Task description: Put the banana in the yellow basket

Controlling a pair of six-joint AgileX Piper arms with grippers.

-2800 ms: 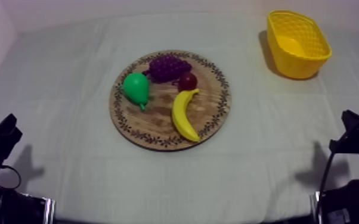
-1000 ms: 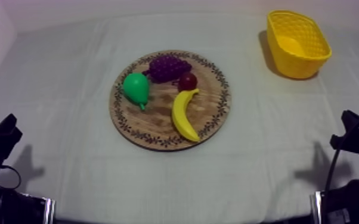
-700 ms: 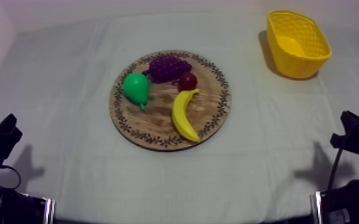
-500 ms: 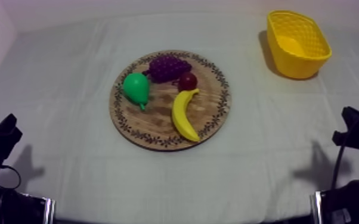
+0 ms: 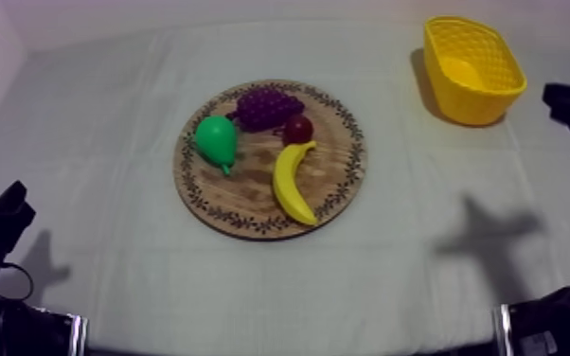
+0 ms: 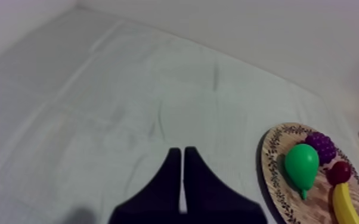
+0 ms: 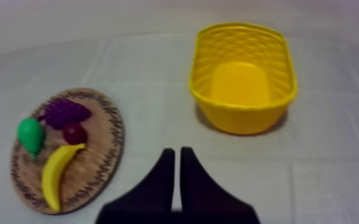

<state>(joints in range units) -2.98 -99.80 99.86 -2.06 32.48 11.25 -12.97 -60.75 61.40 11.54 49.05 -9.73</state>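
My left gripper sat at rest, fingers pinched together. The banana lay untouched on the wooden board. Past the yellow basket, my right gripper, fingers also together, had just lifted, so I judged the reach was starting.

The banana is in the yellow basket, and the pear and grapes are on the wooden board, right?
Not quite. The banana lies on the wooden board too, beside the small red fruit, not in the yellow basket. The pear and grapes are on the board, as you said. The top view shows it.
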